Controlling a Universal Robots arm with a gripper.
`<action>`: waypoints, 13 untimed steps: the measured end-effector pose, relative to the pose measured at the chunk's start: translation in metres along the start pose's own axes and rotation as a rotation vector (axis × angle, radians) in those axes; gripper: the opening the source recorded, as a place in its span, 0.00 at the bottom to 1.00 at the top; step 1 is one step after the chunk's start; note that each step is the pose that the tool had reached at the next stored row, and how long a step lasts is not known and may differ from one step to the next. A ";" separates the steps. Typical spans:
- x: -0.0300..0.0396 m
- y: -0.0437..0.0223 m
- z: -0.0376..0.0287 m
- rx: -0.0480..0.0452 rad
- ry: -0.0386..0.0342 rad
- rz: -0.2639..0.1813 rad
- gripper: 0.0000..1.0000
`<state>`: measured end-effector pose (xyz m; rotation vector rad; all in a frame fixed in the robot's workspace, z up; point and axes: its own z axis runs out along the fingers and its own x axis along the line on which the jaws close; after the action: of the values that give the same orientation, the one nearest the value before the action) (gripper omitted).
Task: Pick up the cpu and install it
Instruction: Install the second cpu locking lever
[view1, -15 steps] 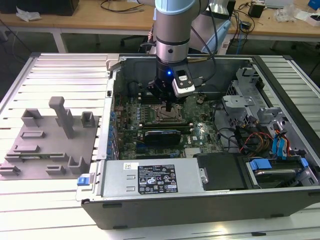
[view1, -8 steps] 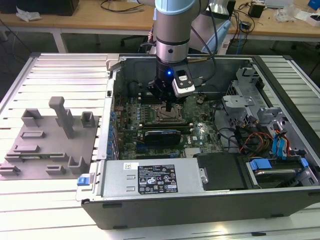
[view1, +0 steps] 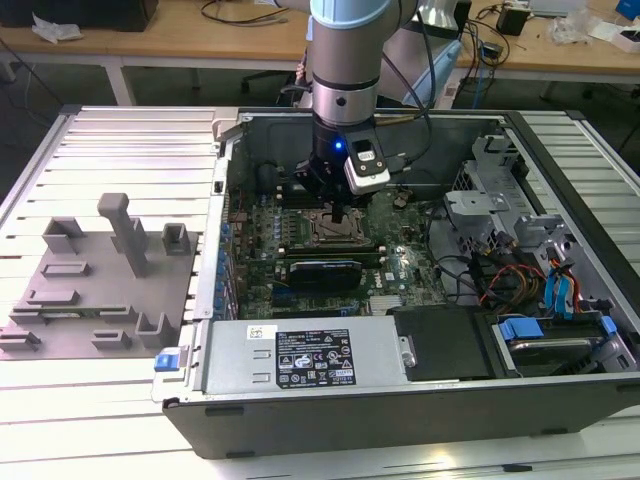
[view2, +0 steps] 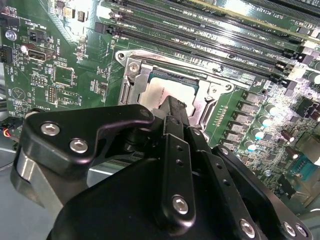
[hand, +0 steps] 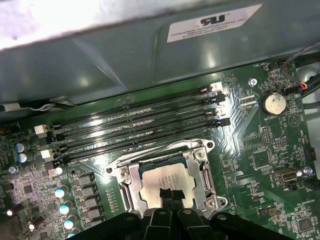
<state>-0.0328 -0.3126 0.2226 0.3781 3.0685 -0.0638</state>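
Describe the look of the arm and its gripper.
The arm is a thick cylinder, silver-grey with a pale blue band at its top and a small blue light low down, black cables trailing beside it. The gripper is matt black: flat, rounded linkage plates fastened with silver screws, tapering to narrow fingers.

Brushed-metal cpu (hand: 165, 182), shiny steel socket frame (hand: 206, 172), matt black pincer (hand: 170, 194)

My gripper (hand: 168, 194) hangs over the cpu (hand: 162, 181). Socket frame (hand: 200, 172) rims it on all sides. Memory slots (hand: 135, 125) just beside; case wall (hand: 125, 60) looms beyond them. Open room straight above.
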 end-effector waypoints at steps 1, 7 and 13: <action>-0.0001 0.0000 -0.0021 -0.0001 -0.0001 0.000 0.11; -0.0027 -0.0085 -0.0109 -0.0002 -0.0001 0.000 0.11; -0.0052 -0.0184 -0.0104 -0.0003 -0.0001 0.000 0.11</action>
<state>-0.0327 -0.3312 0.2339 0.3781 3.0683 -0.0634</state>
